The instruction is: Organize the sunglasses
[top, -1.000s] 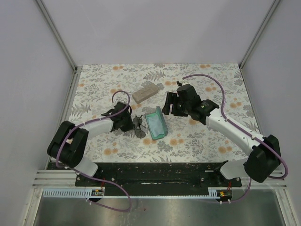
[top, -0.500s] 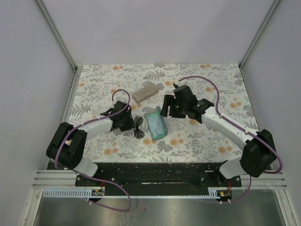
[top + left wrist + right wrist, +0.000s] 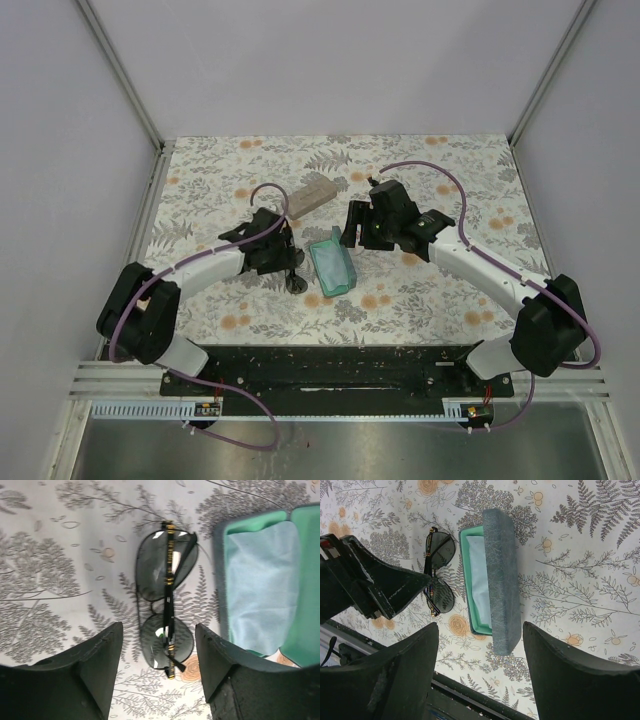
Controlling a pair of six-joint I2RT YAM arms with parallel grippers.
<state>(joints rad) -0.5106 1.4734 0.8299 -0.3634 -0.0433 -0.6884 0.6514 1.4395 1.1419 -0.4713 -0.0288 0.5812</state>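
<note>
Closest to me, the left arm's fingers (image 3: 157,650) stand apart, gripping nothing, straddling the near lens of the sunglasses (image 3: 167,595), which lie folded on the floral surface (image 3: 420,300) just beside the open slate-blue case (image 3: 502,580) without quite touching it. I take the step in hand to be picking up the pair and laying it in that case. To do it well I would nudge the fingers forward so they close at the bridge instead of across 1 lens, come down square, and pinch frame and folded arms together so that nothing twists or springs open. The lift should be low and short, since the case is right alongside. I would set the pair lengthwise on the light blue cloth (image 3: 255,580) that lines the mint-green tray. Just past the case, the right arm's fingers (image 3: 480,630) hang wide open above it and hold nothing. I would use them to steady the upright lid, because a light case like this will probably slide when nudged. The tan case (image 3: 308,195) further back is well apart and plays no part. The sunglasses themselves are small, with a thin black frame, 2 rounded smoky lenses, and slim arms with gold bands, folded across the lenses.
</note>
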